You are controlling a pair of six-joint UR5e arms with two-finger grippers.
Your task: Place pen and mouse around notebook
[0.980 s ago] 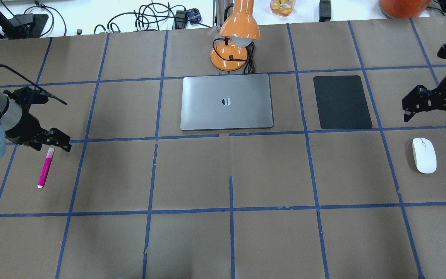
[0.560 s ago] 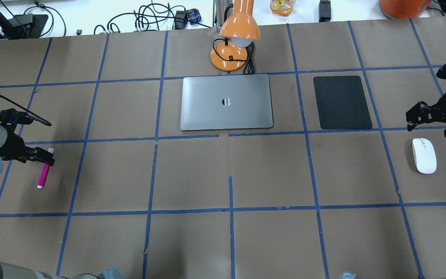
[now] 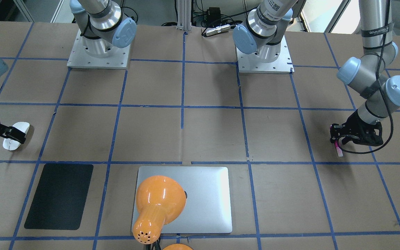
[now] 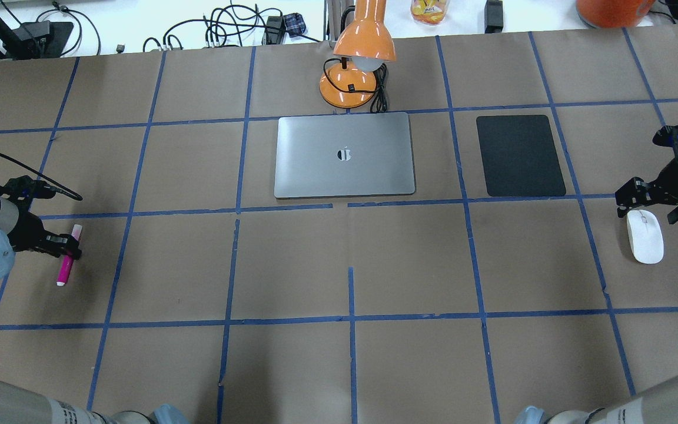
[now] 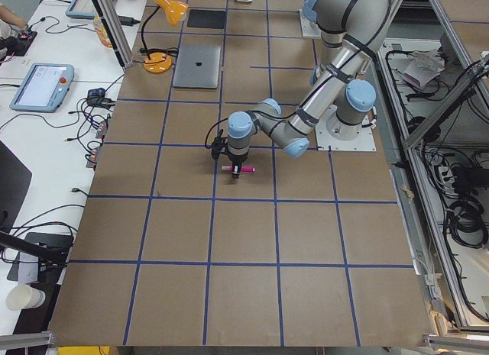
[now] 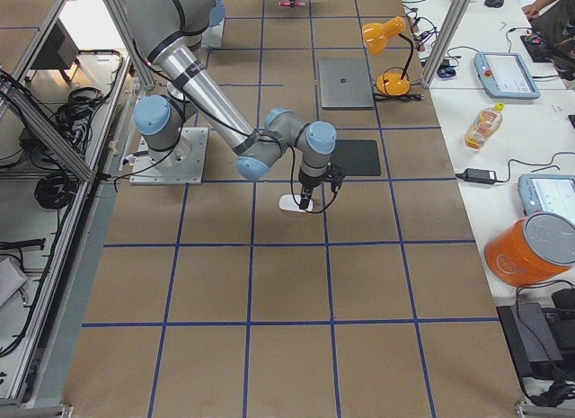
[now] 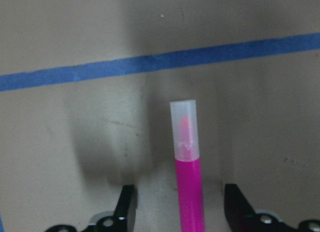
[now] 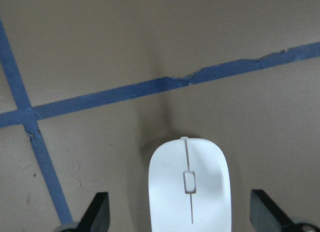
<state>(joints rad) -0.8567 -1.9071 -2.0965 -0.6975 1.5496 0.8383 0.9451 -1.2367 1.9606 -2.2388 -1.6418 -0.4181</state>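
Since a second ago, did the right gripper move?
Yes. The right gripper came toward the near edge, from level with the mat to over the mouse's far end.

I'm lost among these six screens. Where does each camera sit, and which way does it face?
Overhead: behind the robot, looking forward and down; left hand at the pen at left, right hand at the mouse at right.
Front-facing: across the table, facing both arm bases; sides mirrored.
Exterior left: table's end, looking along it; left arm near.
Exterior right: opposite end; right arm near.
Left wrist: down between open fingers at the pen.
Right wrist: likewise, at the mouse.
Shared: overhead and front-facing both show notebook and lamp.
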